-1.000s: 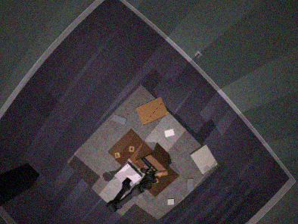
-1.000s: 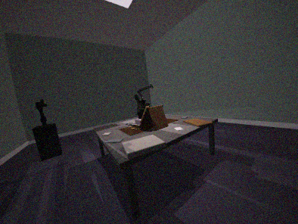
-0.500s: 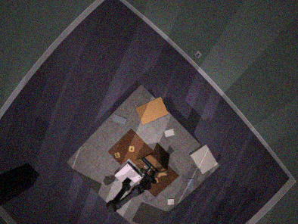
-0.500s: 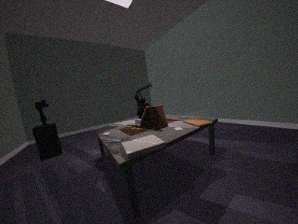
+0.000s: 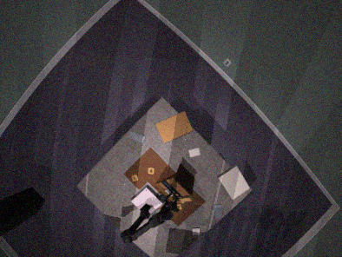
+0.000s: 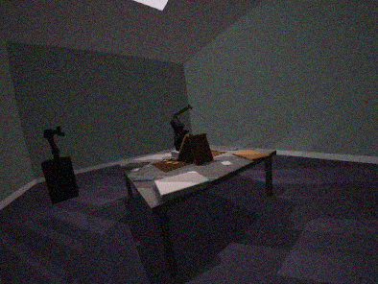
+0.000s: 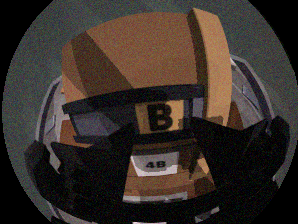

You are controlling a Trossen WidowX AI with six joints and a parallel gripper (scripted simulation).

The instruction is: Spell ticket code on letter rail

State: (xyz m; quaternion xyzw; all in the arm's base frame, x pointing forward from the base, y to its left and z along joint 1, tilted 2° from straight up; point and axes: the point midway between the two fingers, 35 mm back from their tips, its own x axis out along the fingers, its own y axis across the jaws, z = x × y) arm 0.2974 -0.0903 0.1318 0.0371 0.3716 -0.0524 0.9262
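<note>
The slanted brown board stands on the counter. Its dark rail crosses the wrist view. The B tile sits upright near the rail's right end, and no tile shows in the rail left of it. The ticket below reads 4B. My gripper is open, with its fingers at either side of the B tile and a small gap at the right one. Two loose tiles, one and another, lie on the brown mat; their letters are too small to read.
An orange flat panel lies near the counter's far corner. A pale box is near another corner. A white card lies between them. A pale block is beside the arm. A dark pedestal stands off the counter.
</note>
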